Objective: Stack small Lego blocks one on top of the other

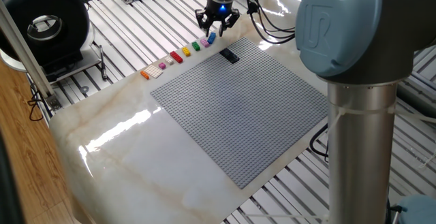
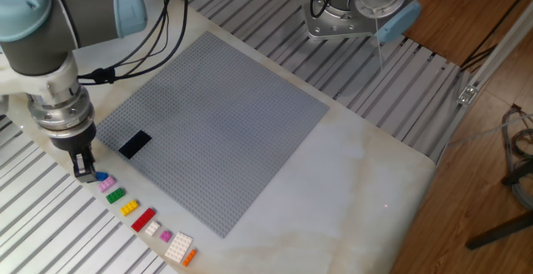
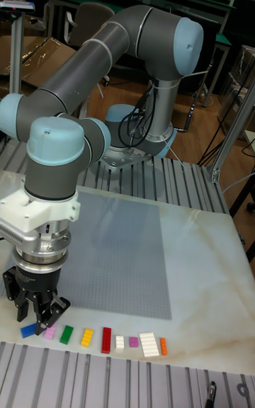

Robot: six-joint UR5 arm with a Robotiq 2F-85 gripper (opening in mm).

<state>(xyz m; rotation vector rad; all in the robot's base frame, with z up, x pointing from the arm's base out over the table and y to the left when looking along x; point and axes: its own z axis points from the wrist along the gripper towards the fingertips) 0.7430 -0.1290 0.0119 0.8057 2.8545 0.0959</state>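
Observation:
The small Lego blocks lie in a row beside the grey baseplate [image 2: 225, 116]: blue [image 2: 103, 176], pink [image 2: 107, 186], green [image 2: 115, 196], yellow [image 2: 129, 208], red [image 2: 143, 219], a second pink [image 2: 166, 236] and orange [image 2: 190, 257]. A dark navy block [image 2: 134, 144] sits on the baseplate near its edge. My gripper [image 2: 85, 171] hangs low at the blue end of the row, open, with nothing between its fingers. In the tall fixed view my gripper [image 3: 39, 319] stands just above the blue block [image 3: 28, 330] and the pink one [image 3: 49, 333].
Two white blocks [image 2: 152, 228] [image 2: 179, 246] lie in the same row. A black reel [image 1: 44, 23] stands off the table's corner. The arm's base [image 2: 358, 12] is bolted beyond the far side of the baseplate. Slatted metal surrounds the marble top.

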